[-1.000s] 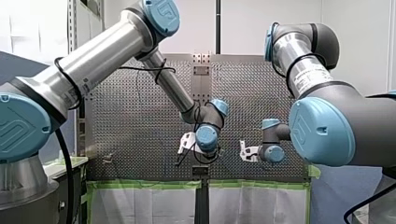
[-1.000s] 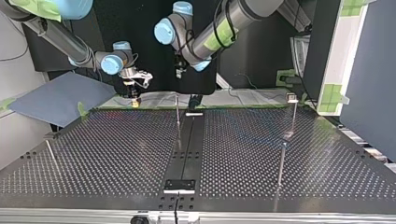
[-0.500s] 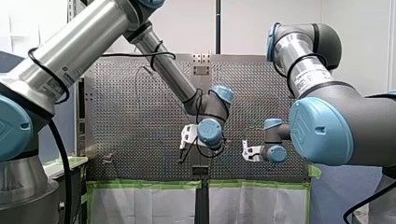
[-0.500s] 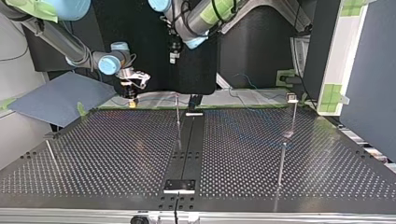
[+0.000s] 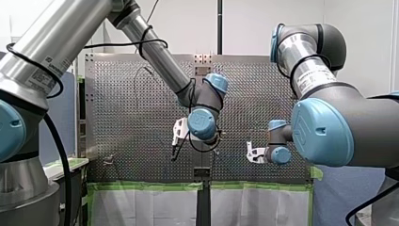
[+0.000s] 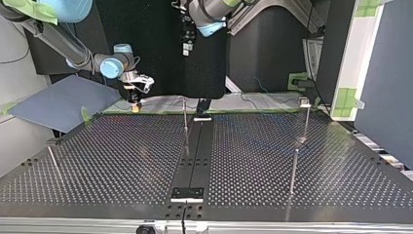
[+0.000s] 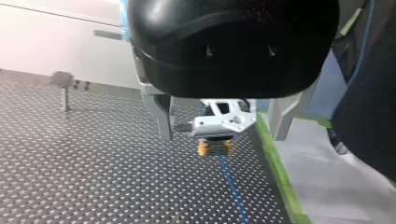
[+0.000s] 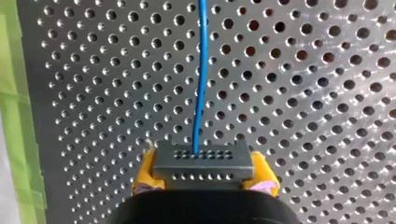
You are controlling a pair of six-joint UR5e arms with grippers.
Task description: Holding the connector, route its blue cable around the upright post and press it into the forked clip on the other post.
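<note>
Over the table (image 8: 303,93) my right pincer (image 8: 204,175) grips the connector (image 8: 204,160), my left pincer (image 7: 222,132) gapes empty, arm label (image 5: 313,77) unreadable

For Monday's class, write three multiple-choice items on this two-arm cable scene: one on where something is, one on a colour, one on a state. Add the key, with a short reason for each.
1. The grey rectangular connector is:
A. between my right end effector's yellow pads
B. loose on the table
C. on top of a post

2. The thin cable leaving it is:
A. red
B. green
C. blue

3. My left end effector's metal fingers are:
A. shut on the cable
B. open, gripping nothing
C. shut on a post

Key:
1 A: the right wrist view shows the pads on both sides of it.
2 C: it looks blue in both wrist views.
3 B: the left wrist view shows them spread apart and bare.
</note>
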